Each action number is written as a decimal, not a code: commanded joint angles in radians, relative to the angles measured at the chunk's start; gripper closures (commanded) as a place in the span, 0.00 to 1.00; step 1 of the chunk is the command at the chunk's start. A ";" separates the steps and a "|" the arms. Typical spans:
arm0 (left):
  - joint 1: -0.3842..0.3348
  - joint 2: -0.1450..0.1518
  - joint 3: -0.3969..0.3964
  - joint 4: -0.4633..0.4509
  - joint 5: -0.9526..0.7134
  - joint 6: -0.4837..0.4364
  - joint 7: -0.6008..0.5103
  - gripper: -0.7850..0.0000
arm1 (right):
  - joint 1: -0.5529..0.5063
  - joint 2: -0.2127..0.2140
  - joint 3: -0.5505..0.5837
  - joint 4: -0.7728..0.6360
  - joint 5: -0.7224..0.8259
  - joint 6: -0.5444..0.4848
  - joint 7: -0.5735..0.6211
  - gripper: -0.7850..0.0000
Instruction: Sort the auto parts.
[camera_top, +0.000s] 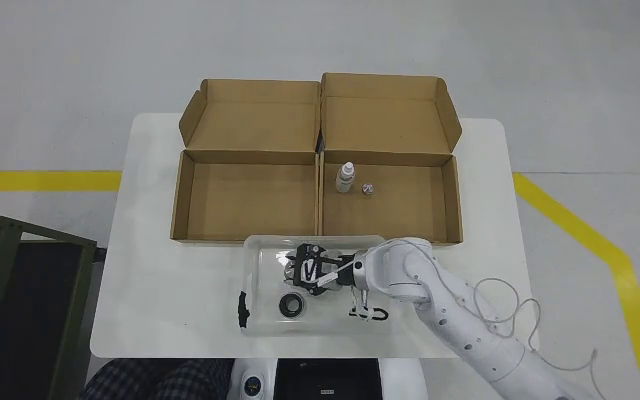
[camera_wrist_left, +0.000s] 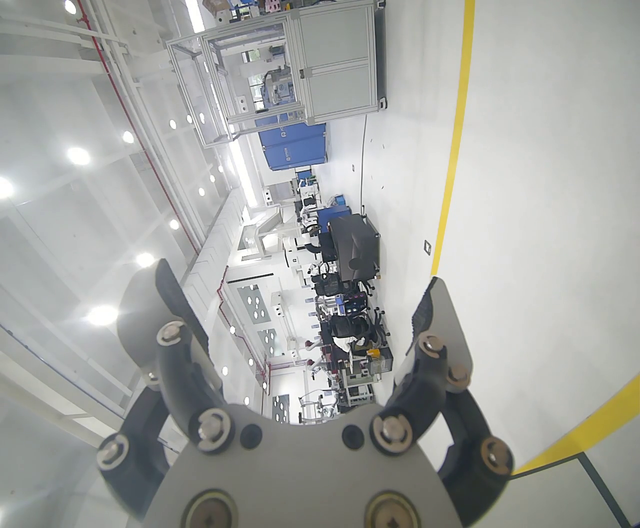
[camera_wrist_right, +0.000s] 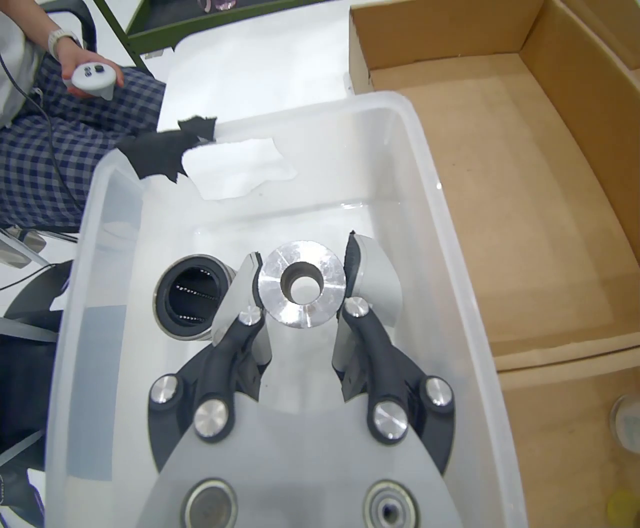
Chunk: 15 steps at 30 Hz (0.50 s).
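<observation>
The right gripper (camera_wrist_right: 302, 260) clamps the shiny flat-faced silver metal ring (camera_wrist_right: 320, 305), bored through its centre, inside the clear plastic bin (camera_wrist_right: 425, 165) at 6 o'clock on the white table (camera_top: 150, 300). Smooth metal slips, so I'd grip firmly, lift straight, clear the rim, then head for the 2 brown cardboard boxes (camera_top: 250, 200) at 12 o'clock. The left gripper (camera_wrist_left: 299, 272) gapes, empty.

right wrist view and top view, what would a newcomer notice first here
The right hand, down in the clear plastic bin at the near edge of the table, is closed on a shiny metal ring, with a bearing sleeve lying beside it. Behind the bin stand a left cardboard box and a right cardboard box, both open; the right one holds a small white bottle and a small silver part.
</observation>
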 joint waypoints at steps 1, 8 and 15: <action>0.000 0.000 0.000 0.000 0.000 0.000 0.000 0.00 | -0.006 0.003 0.013 -0.029 0.016 0.000 -0.002 1.00; 0.000 0.000 0.000 0.000 0.000 0.000 0.000 0.00 | -0.036 0.015 0.081 -0.100 0.093 0.015 -0.028 1.00; 0.000 0.000 0.000 0.000 0.000 0.000 0.000 0.00 | -0.068 0.027 0.148 -0.119 0.216 0.007 -0.065 1.00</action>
